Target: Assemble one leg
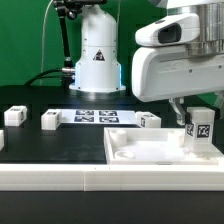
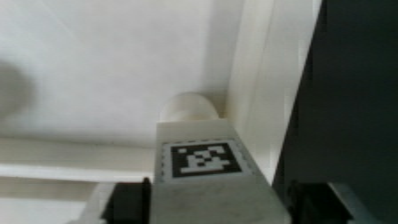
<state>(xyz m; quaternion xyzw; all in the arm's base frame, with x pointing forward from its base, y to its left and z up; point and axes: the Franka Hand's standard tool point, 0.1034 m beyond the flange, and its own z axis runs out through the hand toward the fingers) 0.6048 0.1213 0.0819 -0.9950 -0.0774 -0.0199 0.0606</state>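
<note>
My gripper (image 1: pixel 201 122) is shut on a leg (image 1: pixel 201 133), a small white block with a black-and-white tag, held upright at the right corner of the large white panel (image 1: pixel 140 155). I cannot tell whether its lower end touches the panel. In the wrist view the leg (image 2: pixel 205 150) runs between my dark fingers (image 2: pixel 128 200), and its far end lies by the panel's (image 2: pixel 107 60) recessed corner. Three more legs lie on the black table behind the panel: one at the far left (image 1: pixel 14 116), one beside it (image 1: pixel 50 120), one near the middle (image 1: pixel 149 120).
The marker board (image 1: pixel 98 116) lies flat on the table behind the panel. A white robot base (image 1: pixel 97 55) stands at the back before a green wall. The black table (image 2: pixel 356 80) shows beside the panel's edge in the wrist view.
</note>
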